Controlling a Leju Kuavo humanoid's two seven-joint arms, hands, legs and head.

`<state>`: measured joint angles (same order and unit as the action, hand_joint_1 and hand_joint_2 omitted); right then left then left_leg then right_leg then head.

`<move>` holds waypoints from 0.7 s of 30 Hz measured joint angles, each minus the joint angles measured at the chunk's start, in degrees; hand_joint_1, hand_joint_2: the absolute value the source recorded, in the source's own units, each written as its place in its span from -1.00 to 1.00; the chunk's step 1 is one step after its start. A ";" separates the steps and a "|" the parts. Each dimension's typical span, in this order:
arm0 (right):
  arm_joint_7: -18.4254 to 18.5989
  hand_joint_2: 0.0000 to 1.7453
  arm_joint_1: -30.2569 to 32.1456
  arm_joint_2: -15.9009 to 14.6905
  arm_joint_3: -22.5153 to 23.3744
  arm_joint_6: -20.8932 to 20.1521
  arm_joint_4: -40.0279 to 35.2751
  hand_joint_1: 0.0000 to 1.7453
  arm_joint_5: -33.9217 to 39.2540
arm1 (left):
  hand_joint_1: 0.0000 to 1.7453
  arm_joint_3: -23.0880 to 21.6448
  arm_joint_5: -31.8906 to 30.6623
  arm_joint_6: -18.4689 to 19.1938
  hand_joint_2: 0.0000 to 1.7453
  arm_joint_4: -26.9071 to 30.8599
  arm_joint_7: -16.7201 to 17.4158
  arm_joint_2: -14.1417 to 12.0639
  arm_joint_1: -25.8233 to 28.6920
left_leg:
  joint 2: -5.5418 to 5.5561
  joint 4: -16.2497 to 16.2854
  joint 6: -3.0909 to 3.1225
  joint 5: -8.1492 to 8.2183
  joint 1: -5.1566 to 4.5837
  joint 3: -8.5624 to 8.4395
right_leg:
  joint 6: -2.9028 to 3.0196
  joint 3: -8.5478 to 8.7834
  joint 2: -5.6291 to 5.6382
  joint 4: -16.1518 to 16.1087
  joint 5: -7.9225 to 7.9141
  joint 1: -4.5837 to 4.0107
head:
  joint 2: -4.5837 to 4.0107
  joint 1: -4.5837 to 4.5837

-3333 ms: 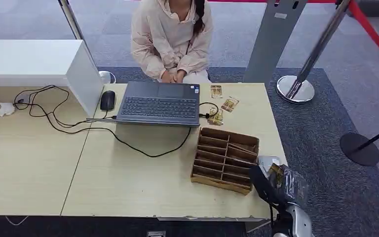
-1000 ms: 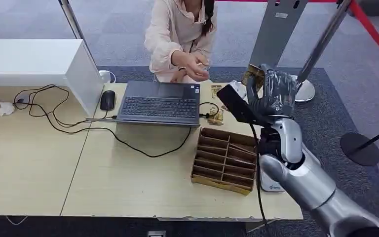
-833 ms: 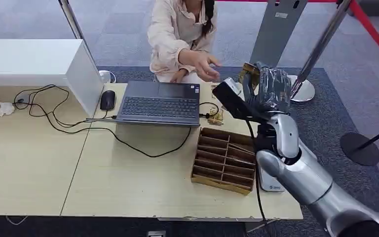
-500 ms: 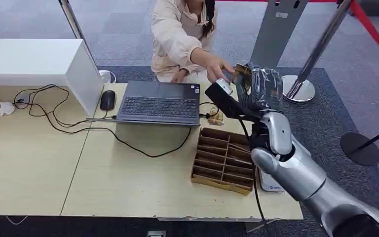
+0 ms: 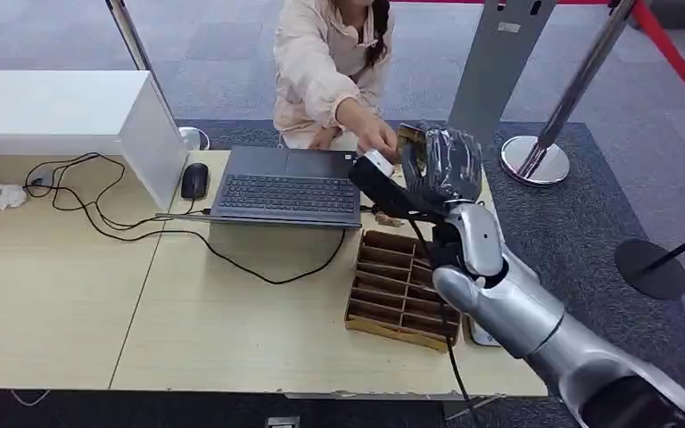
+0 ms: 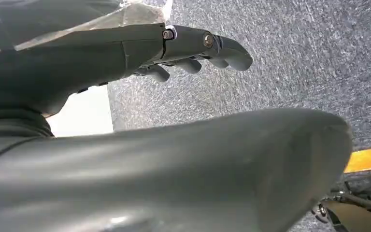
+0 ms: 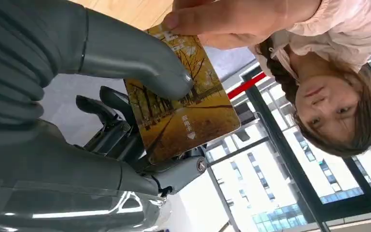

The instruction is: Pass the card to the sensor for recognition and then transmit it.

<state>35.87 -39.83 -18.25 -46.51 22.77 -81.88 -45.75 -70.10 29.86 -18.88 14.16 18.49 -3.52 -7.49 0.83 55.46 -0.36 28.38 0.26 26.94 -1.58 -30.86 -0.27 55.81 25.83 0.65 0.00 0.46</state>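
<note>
My right hand (image 5: pixel 446 165) is raised over the table's far right, behind the laptop's corner. It holds a yellow card with an autumn tree picture (image 7: pixel 183 111), my thumb (image 7: pixel 140 67) pressing on its face and the other fingers behind it. From the head view the card (image 5: pixel 408 135) sticks out of the top of the hand. A person's hand (image 5: pixel 373 138) reaches across and its fingers (image 7: pixel 222 19) pinch the card's far end. The white sensor pad (image 5: pixel 474 336) lies at the table's right edge, mostly hidden by my arm. My left hand (image 6: pixel 198 48) hangs over grey carpet, holding nothing.
A brown divided card box (image 5: pixel 401 285) stands under my right forearm. An open laptop (image 5: pixel 285 187), a mouse (image 5: pixel 194 181) and black cables (image 5: pixel 134 223) lie to the left. Loose cards (image 5: pixel 388 214) rest near the laptop. A white cabinet (image 5: pixel 62 111) stands far left; stanchions (image 5: pixel 535 160) are behind.
My right hand has carried the card up from the sensor and leftward towards the person. The person's hand has reached out and now grasps the card's end.
</note>
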 joint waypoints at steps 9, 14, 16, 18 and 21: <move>-0.37 1.00 -0.74 1.57 -1.16 0.37 1.99 1.00 0.44 | -1.00 0.00 0.17 0.00 -1.00 0.00 0.00 0.00 0.01 | 0.00 0.00 0.00 0.00 0.00 -0.01 | 0.00 0.00 0.00 0.00 0.00 0.00 | 0.00 0.00; -0.99 1.00 -1.01 2.30 -1.57 1.01 2.95 -1.00 0.96 | -1.00 0.00 0.50 -0.04 -1.00 0.00 0.09 0.00 0.02 | 0.00 0.00 0.00 0.00 0.00 -0.02 | 0.00 0.00 0.00 0.00 0.00 0.00 | 0.00 0.00; -1.44 1.00 -1.06 2.62 -1.79 1.71 3.19 -1.00 1.03 | -1.00 0.00 0.74 -0.15 -1.00 0.00 0.09 0.00 0.02 | 0.00 0.00 -0.01 0.00 0.00 -0.02 | 0.00 0.00 0.00 0.00 0.00 0.00 | 0.00 0.00; -1.82 1.00 -1.14 3.04 -1.81 2.30 3.37 -1.00 1.01 | -1.00 0.00 1.01 -0.28 -1.00 0.00 0.09 0.00 0.04 | 0.00 0.00 -0.01 -0.01 0.00 -0.02 | 0.00 0.00 0.00 0.00 0.00 0.00 | 0.00 0.00; -1.86 1.00 -1.11 3.30 -1.84 2.84 3.24 -1.00 0.46 | -1.00 0.00 1.33 -0.39 -1.00 0.00 0.09 0.00 0.05 | 0.00 0.00 -0.01 -0.01 0.00 -0.02 | 0.00 0.00 0.00 0.00 0.00 0.00 | 0.00 0.00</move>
<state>34.01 -40.94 -14.95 -48.35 25.62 -78.64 -45.29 -70.09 31.19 -19.28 14.16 18.58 -3.52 -7.44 0.83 55.46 -0.38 28.37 0.26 26.92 -1.58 -30.86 -0.26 55.82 25.83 0.64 0.00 0.46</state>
